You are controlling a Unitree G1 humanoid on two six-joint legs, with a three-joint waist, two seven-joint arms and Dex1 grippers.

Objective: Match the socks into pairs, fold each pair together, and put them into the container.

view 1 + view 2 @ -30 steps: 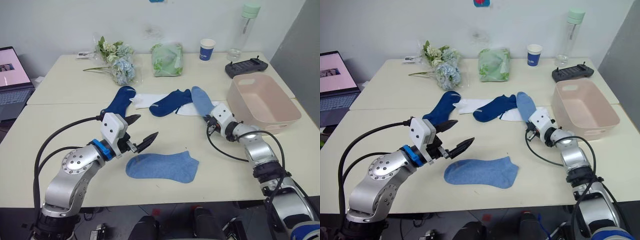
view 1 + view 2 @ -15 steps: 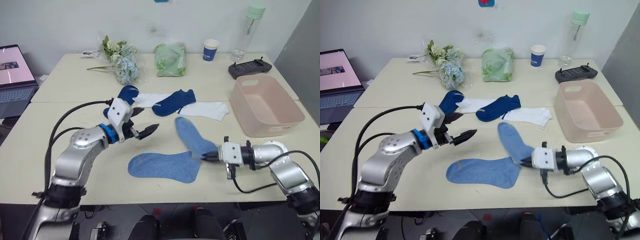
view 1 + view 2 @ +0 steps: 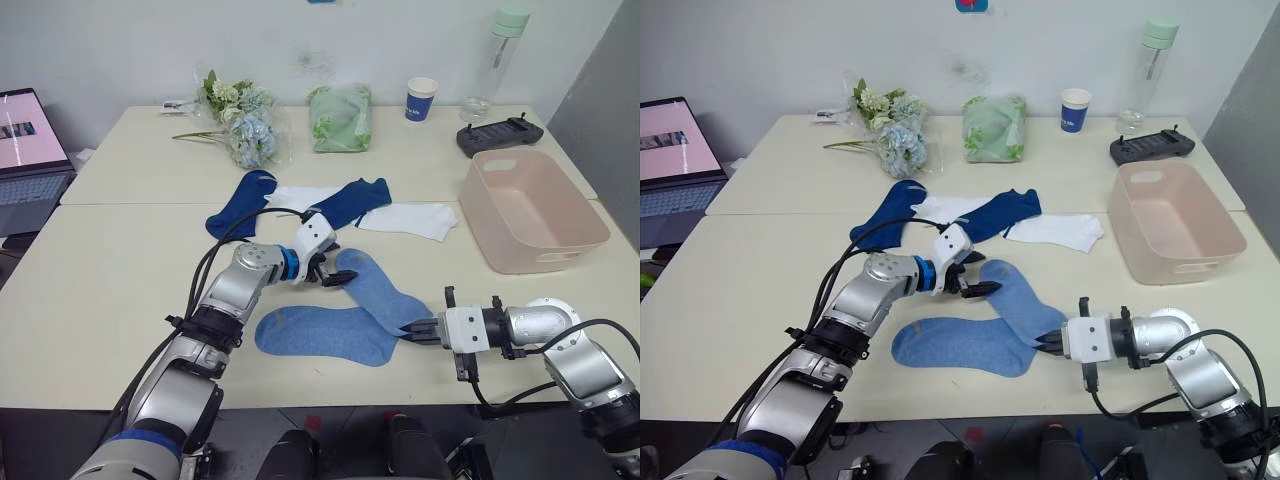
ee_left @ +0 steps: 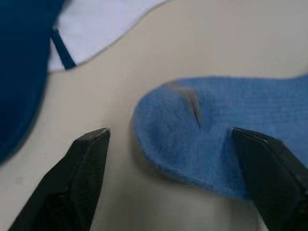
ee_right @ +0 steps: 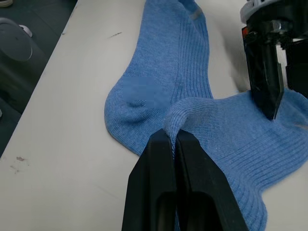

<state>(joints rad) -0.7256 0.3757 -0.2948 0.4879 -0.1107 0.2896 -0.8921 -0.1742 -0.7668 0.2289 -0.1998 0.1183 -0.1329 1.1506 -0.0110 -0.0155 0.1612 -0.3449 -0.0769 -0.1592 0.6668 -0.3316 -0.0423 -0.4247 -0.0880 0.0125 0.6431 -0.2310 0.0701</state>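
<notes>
The right gripper (image 3: 418, 330) has its jaws pinching a fold of one light blue sock (image 3: 382, 294), which lies partly over the second light blue sock (image 3: 320, 334) on the tabletop (image 3: 120, 260). The left gripper (image 3: 338, 277) hovers with jaws spread around the first sock's far end

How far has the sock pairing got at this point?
Early. Nothing is in the pink container. In hand: the right tool is shut on one end of a light blue sock, which overlaps its mate; the left tool is open at its other end. Left: folding that pair, then the two navy socks and the white ones.
</notes>
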